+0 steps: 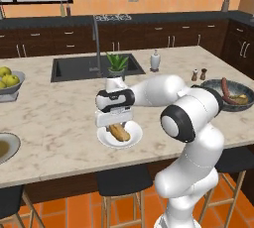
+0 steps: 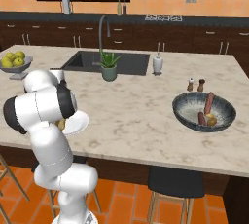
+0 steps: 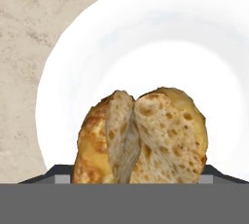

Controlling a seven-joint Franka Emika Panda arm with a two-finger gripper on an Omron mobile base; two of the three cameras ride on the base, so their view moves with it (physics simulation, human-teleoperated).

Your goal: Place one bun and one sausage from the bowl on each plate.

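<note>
A split golden bun (image 3: 141, 135) sits low over the white plate (image 1: 136, 135) near the counter's front edge, with my gripper (image 1: 115, 124) shut on it from above. In the hand view the bun fills the gap between the two fingertips (image 3: 54, 179); I cannot tell whether it touches the plate (image 3: 146, 38). In the right base view my arm hides most of the bun (image 2: 61, 124) and plate (image 2: 81, 121). The dark bowl (image 1: 211, 85) stands at the right, holding a sausage (image 1: 228, 91); the right base view shows two sausages (image 2: 208, 102) and a bun (image 2: 211, 120) in the bowl (image 2: 185, 106). A light grey plate (image 1: 15, 140) lies at the far left.
A pedestal bowl of yellow fruit (image 1: 7, 81) stands back left. A sink (image 1: 79, 66) with a tall faucet, a potted plant (image 1: 117, 63), a soap bottle (image 1: 155, 59) and two shakers (image 1: 198, 75) line the counter's far half. Stools (image 1: 121, 180) stand under the front edge.
</note>
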